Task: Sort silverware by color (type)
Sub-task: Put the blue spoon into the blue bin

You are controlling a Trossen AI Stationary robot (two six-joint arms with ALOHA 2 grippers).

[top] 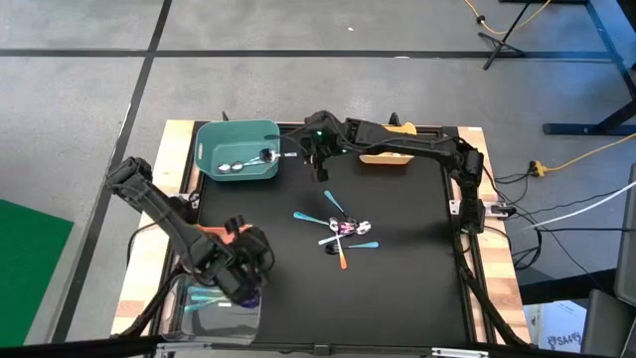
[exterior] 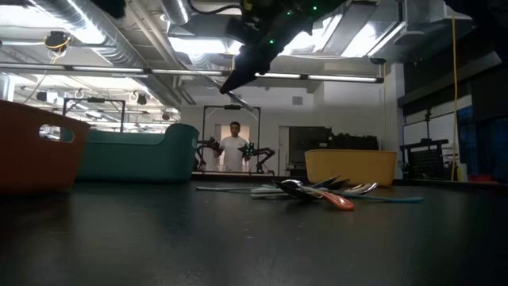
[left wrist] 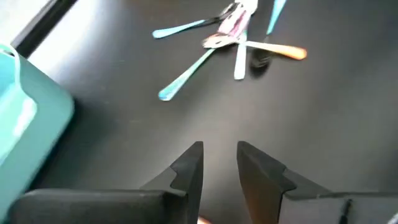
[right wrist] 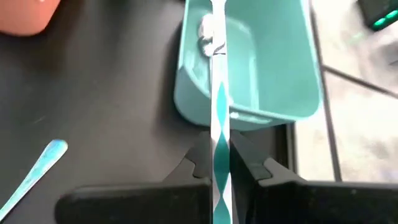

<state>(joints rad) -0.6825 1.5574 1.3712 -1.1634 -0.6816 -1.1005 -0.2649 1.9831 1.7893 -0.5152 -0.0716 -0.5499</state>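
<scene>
Delivery step — right gripper [right wrist: 219,163] clamped on a silver spoon [right wrist: 218,93] by the teal bin [top: 211,149], next carry it over the rim and release; left gripper [left wrist: 219,163], fingers apart, is in motion over the table, left of the central spoon pile [top: 344,231].

Four bins stand on the table in the high view: one teal bin [top: 238,149], one yellow bin [top: 383,156], one orange bin and one clear bin [top: 221,310]. The loose pile [top: 343,231] holds about five spoons: four teal-blue and one orange-copper (overlapping, so roughly counted).
</scene>
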